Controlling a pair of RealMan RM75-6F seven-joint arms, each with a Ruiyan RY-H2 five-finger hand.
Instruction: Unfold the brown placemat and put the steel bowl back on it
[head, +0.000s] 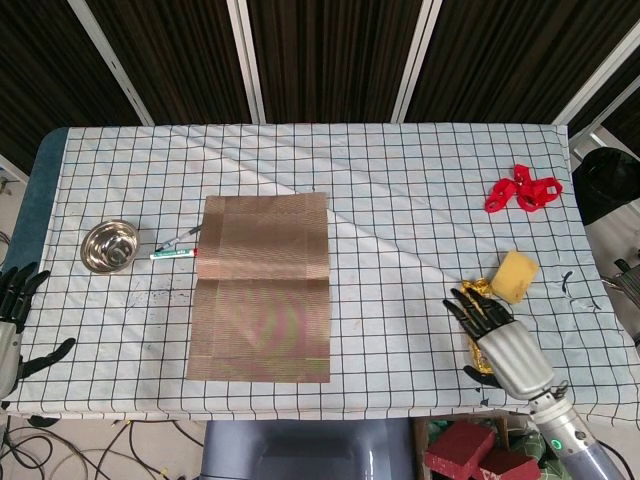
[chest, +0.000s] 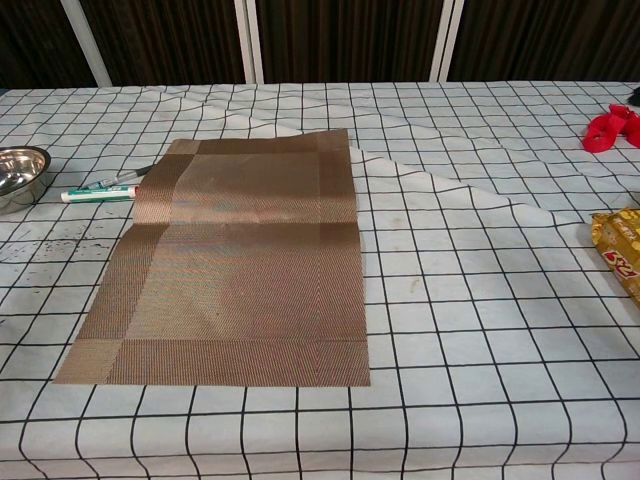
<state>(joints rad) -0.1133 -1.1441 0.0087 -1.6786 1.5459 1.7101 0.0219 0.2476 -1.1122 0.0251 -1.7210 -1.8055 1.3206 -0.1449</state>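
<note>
Placemat (head: 262, 287) lies flat on the desk (head: 400, 200), left of centre, its long axis running from the near edge toward the far edge, with a crease across it a little beyond the middle. We judge it fully opened, so the unfolding part looks done and the bowl is what remains.

Our bowl (head: 110, 246) sits upright near the left edge of the desk, well apart from the placemat's left side. Between the two lie a pen (head: 178, 240) and a green-and-white marker (head: 172, 254), both pointing roughly toward the placemat's far left part.

Our left hand (head: 8, 320) shows at the very left of the head view, off the near-left corner of the desk, fingers spread and holding nothing. From it the bowl lies ahead and a little to the right. Our right hand (head: 500, 335) hovers near the near-right part of the desk, fingers apart and empty, over the yellow snack bar (head: 476, 296), with the sponge (head: 516, 276) just beyond. Red rings (head: 522, 190) lie toward the far right corner.

We judge the left hand clearly the nearer one for the bowl. The carry would then go rightward, over the pen and marker, onto the placemat. We would keep the bowl lifted clear of them on the way.
</note>
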